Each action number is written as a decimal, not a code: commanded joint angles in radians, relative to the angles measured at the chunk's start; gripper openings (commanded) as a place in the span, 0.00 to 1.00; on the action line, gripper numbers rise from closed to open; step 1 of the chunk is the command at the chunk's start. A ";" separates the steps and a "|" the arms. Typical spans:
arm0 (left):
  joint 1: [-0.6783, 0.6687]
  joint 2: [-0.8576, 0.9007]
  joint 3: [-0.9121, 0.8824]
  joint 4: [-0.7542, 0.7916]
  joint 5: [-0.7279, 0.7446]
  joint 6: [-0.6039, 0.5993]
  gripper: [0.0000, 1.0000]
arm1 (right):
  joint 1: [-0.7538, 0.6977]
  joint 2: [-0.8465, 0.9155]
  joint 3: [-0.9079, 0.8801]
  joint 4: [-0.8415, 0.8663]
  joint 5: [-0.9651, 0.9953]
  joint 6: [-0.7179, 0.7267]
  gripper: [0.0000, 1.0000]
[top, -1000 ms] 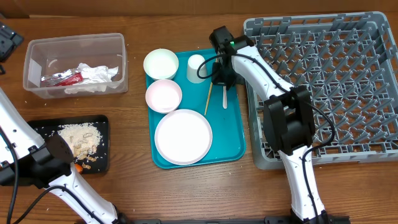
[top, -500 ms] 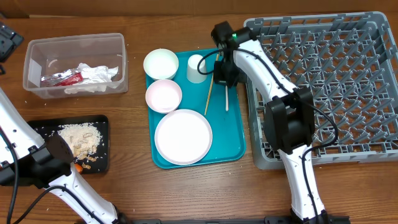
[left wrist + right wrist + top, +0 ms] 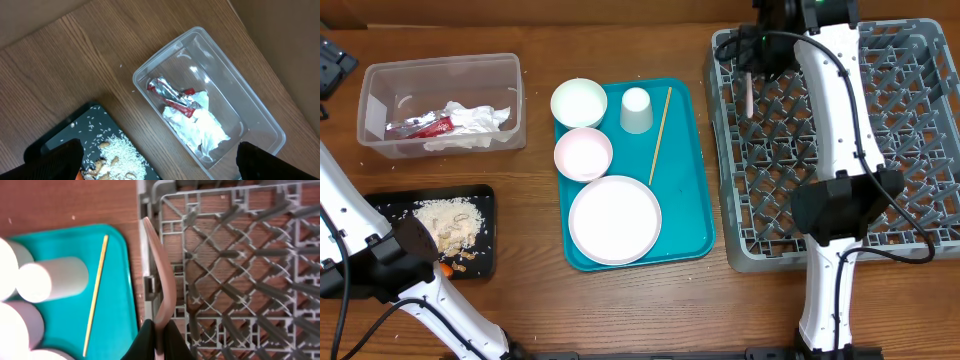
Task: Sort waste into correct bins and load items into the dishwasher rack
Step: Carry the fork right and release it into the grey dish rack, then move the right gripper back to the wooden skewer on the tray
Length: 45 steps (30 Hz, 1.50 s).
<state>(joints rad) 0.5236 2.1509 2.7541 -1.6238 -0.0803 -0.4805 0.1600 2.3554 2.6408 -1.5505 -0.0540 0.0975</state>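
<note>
The right gripper (image 3: 157,339), low over the flat teal tray (image 3: 698,205) a second ago, has carried the white plastic fork (image 3: 163,277) off it. It now holds the fork pinched over the far left corner of the large grey plastic grid dishwasher rack (image 3: 724,160) (not yet down among the pegs). The thin wooden chopstick (image 3: 660,135) lies on the tray, probably next, and the left gripper (image 3: 160,162) hangs spread and empty near the shallow black rectangular tray (image 3: 382,198).

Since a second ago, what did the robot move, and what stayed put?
The right arm's fingers, shut on the white plastic fork, lifted it off the flat teal tray and carried it over a corner of the large grey plastic grid rack. The thin wooden chopstick, white cup, two small white bowls and large round white plate stayed put.
</note>
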 commanded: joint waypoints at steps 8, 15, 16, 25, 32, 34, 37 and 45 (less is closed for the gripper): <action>-0.001 0.007 0.002 0.001 -0.008 -0.014 1.00 | 0.014 0.003 -0.180 0.084 -0.020 -0.035 0.43; -0.007 0.007 0.002 0.001 -0.008 -0.014 1.00 | 0.032 0.002 -0.091 0.061 -0.254 0.071 0.50; -0.007 0.007 0.002 0.001 -0.008 -0.014 1.00 | 0.043 0.002 -0.085 0.063 -0.262 0.096 0.50; -0.008 0.007 0.002 0.001 -0.008 -0.014 1.00 | 0.277 0.061 -0.106 0.087 0.100 0.391 0.50; -0.008 0.007 0.002 0.001 -0.008 -0.014 1.00 | 0.329 0.179 -0.116 0.092 0.120 0.458 0.49; -0.008 0.007 0.002 0.001 -0.008 -0.014 1.00 | 0.330 0.201 -0.116 0.087 0.120 0.458 0.49; -0.008 0.007 0.002 0.001 -0.008 -0.014 1.00 | 0.330 0.224 -0.116 0.083 0.108 0.457 0.48; -0.008 0.007 0.002 0.001 -0.008 -0.014 1.00 | 0.335 0.259 -0.195 0.114 0.082 0.458 0.41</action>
<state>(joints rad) 0.5236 2.1509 2.7541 -1.6241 -0.0803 -0.4805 0.4915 2.6007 2.4886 -1.4479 0.0387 0.5468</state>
